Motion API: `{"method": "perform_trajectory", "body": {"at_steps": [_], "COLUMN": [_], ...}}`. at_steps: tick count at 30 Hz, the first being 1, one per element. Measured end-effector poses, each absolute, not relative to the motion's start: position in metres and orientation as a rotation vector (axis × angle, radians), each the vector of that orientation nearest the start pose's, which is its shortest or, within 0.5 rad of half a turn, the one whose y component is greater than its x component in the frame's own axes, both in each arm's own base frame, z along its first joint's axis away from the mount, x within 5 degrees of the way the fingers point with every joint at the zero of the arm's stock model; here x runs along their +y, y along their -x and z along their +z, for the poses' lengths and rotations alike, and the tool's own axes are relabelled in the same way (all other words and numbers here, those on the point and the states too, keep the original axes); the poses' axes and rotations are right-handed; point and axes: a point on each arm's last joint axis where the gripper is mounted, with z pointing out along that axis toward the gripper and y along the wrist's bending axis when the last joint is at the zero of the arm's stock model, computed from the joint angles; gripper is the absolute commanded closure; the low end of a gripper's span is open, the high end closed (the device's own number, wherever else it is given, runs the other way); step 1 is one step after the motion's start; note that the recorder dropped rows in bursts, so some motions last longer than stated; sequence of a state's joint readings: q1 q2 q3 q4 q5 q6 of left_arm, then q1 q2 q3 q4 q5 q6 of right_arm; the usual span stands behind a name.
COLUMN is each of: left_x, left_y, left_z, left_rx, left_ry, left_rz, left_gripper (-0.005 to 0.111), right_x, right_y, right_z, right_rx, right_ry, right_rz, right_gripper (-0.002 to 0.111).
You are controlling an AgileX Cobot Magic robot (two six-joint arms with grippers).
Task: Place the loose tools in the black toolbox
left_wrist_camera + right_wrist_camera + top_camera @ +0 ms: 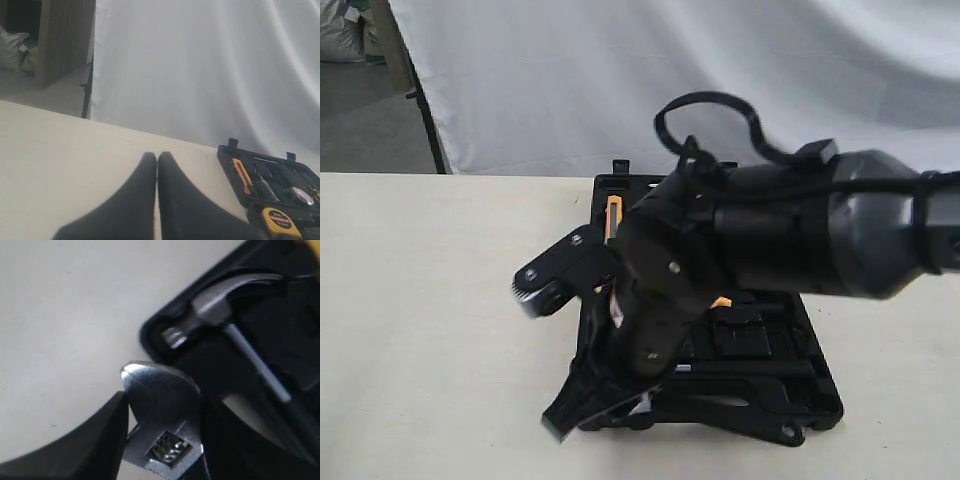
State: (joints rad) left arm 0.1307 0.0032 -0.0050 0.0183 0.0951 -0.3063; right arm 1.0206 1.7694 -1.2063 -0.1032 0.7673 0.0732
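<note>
Right gripper (164, 410) clamping wrench (156, 385), left gripper (157, 156) closed

One desk (420, 300) carries one black toolbox (817, 398), and two small tabs (231, 143) stand up along one edge of it. In the box lie one hammer (215, 307), one yellow tape measure (281, 221) and one orange-handled knife (243, 174); the other pieces in there are too blurred to count. There is one wrench (160, 390). Two arm tools show, a left tool (157, 161) and a right tool (165, 412), each with two black fingers (132, 200). One white sheet (200, 65) hangs behind.
</note>
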Motion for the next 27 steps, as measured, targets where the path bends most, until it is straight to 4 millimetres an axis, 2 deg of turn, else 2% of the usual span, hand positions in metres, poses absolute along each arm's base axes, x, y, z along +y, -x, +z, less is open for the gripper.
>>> {"method": "perform_trajectory", "body": {"at_steps": [6, 9, 14, 19, 24, 27], "left_x": [0.008, 0.008, 0.008, 0.008, 0.008, 0.008], "left_y": [-0.056, -0.056, -0.056, -0.056, -0.056, -0.056], "left_z": [0.206, 0.206, 0.206, 0.206, 0.206, 0.206], "left_rx": [1.543, 1.543, 1.543, 1.543, 1.543, 1.543], "left_ry": [0.329, 0.329, 0.329, 0.329, 0.329, 0.329], "left_rz": [-0.122, -0.122, -0.122, -0.122, -0.122, -0.122], "left_gripper": [0.106, 0.106, 0.106, 0.106, 0.106, 0.106], "right_x": [0.269, 0.262, 0.271, 0.289, 0.287, 0.286], "right_y": [-0.234, -0.251, -0.277, -0.297, -0.312, -0.315], "right_z": [0.213, 0.216, 0.209, 0.181, 0.157, 0.154], "right_rx": [2.474, 2.451, 2.421, 2.433, 2.479, 2.469], "right_ry": [1.287, 1.268, 1.317, 1.426, 1.461, 1.478], "right_rz": [0.072, 0.068, 0.064, 0.013, -0.050, -0.062], "right_gripper": [0.109, 0.109, 0.109, 0.109, 0.109, 0.109]}}
